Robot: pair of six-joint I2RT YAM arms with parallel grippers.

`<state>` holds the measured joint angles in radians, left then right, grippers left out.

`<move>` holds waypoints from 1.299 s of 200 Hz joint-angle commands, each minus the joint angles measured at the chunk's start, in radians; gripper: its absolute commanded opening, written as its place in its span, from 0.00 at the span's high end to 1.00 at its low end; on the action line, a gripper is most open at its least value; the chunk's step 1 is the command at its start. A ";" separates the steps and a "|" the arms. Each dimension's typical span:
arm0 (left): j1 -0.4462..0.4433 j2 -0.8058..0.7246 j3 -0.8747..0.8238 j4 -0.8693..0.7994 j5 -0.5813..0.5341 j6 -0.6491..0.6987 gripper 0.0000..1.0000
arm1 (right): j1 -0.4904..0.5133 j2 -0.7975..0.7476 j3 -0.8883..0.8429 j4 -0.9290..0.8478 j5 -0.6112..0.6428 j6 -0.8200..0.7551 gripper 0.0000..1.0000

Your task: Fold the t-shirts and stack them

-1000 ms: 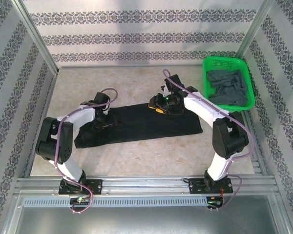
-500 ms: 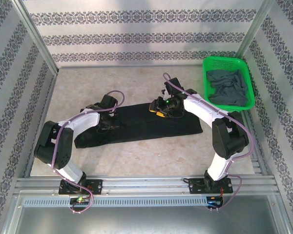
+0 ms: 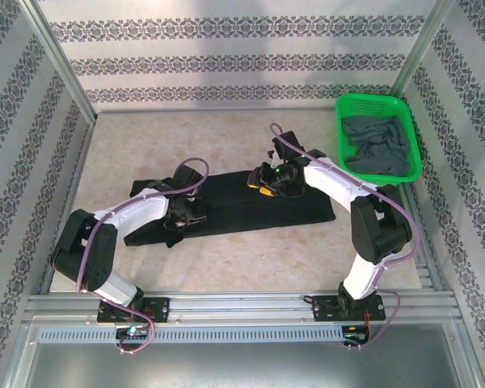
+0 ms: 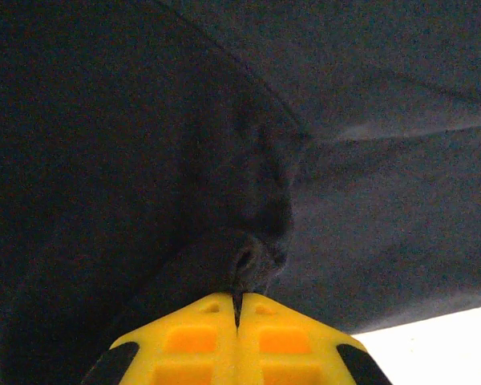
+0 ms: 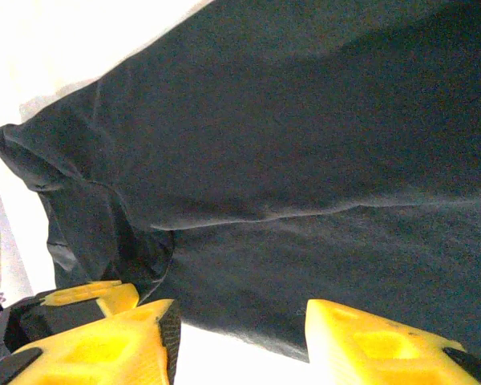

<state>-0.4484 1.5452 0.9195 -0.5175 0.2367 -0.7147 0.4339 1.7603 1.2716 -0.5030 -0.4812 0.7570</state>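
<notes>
This is a robotics lab cell, not a home: a left arm [image 3: 137,206] and a right arm [image 3: 339,182] are bolted to a slotted metal rail [image 3: 242,307] at the near edge of a beige stone-look table [image 3: 250,250]. Aluminium posts [image 3: 61,69] frame it, and flat wall panels [image 3: 242,61] printed with wallpaper-like bands close it in.

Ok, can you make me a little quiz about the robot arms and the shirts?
1. True or false: the grey t-shirt lies inside the green basket.
2. What has the left gripper pinched? A) the black t-shirt B) the green basket C) nothing
3. Fill in: the right gripper is ____, with its fingers apart.

Key: 1 true; 2 A; 3 open.
</notes>
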 commanded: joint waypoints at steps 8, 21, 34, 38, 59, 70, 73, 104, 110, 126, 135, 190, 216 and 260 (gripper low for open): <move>-0.020 0.010 -0.004 -0.047 0.069 -0.048 0.84 | -0.005 -0.023 -0.021 0.018 -0.019 0.017 0.54; -0.020 0.017 0.014 -0.080 0.083 -0.047 0.66 | -0.005 -0.023 -0.024 0.019 -0.018 0.019 0.54; -0.021 -0.014 0.044 -0.113 0.059 -0.045 0.53 | -0.006 -0.023 -0.024 0.015 -0.019 0.020 0.54; -0.020 -0.031 0.052 -0.117 0.044 -0.043 0.51 | -0.005 -0.024 -0.024 0.014 -0.019 0.021 0.54; 0.003 -0.099 0.083 -0.128 -0.016 -0.037 0.50 | -0.001 -0.024 -0.023 0.009 -0.013 0.013 0.54; 0.026 -0.102 0.093 -0.147 -0.035 -0.039 0.52 | 0.002 -0.022 -0.024 0.010 -0.010 0.013 0.54; 0.034 -0.099 0.093 -0.152 -0.042 -0.040 0.52 | 0.003 -0.021 -0.022 0.010 -0.012 0.013 0.54; 0.075 -0.044 0.069 -0.110 -0.049 -0.071 0.56 | 0.017 -0.012 -0.023 0.019 -0.014 0.018 0.54; 0.075 -0.030 0.062 -0.084 -0.041 -0.080 0.59 | 0.019 -0.012 -0.024 0.021 -0.014 0.019 0.54; 0.072 0.017 0.050 -0.025 -0.007 -0.106 0.66 | 0.023 -0.012 -0.025 0.025 -0.015 0.024 0.54; 0.067 0.043 0.045 -0.007 0.012 -0.117 0.69 | 0.025 -0.015 -0.023 0.024 -0.014 0.024 0.54; -0.018 0.132 0.012 0.062 0.106 -0.174 0.85 | 0.025 -0.031 -0.044 0.038 -0.012 0.033 0.54; -0.020 0.115 -0.029 0.135 0.162 -0.205 0.86 | 0.026 -0.035 -0.044 0.043 -0.014 0.035 0.55; -0.015 -0.113 -0.034 0.026 0.024 -0.166 0.66 | 0.026 -0.041 -0.047 0.044 -0.014 0.030 0.54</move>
<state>-0.4629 1.5883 0.8871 -0.4335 0.3477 -0.8890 0.4545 1.7599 1.2346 -0.4686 -0.4877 0.7830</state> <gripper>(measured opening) 0.255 0.456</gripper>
